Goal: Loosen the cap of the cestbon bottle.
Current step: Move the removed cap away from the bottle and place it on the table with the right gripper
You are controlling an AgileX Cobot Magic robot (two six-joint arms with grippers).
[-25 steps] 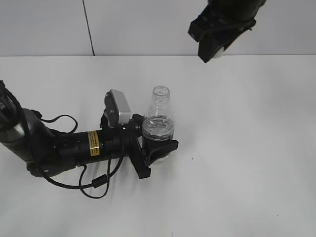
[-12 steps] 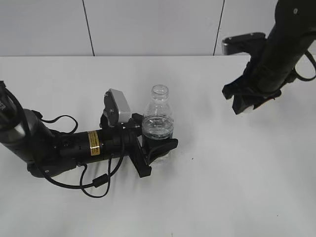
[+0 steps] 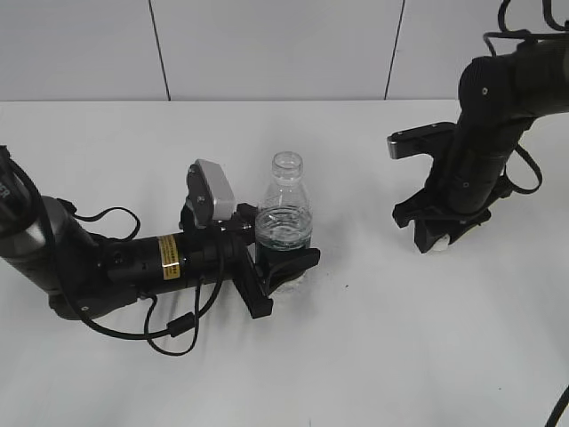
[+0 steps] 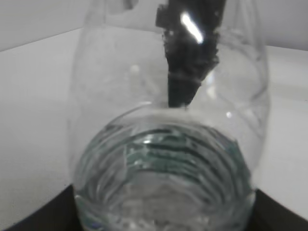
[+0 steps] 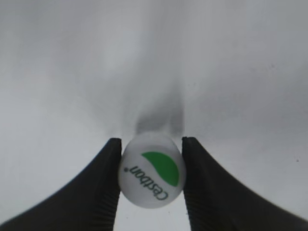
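Both fingers (image 5: 108,183) of right claw (image 5: 150,179) pinch cap (image 5: 152,169).

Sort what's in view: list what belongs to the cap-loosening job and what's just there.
Job:
bottle, open-necked, gripped by the left pincer
cap, off the bottle, clamped in the right pincer

Just there:
white table
grey wall

White cap (image 5: 152,169) with green half-circle and dark lettering; clear bottle (image 3: 285,216), dark green label band.
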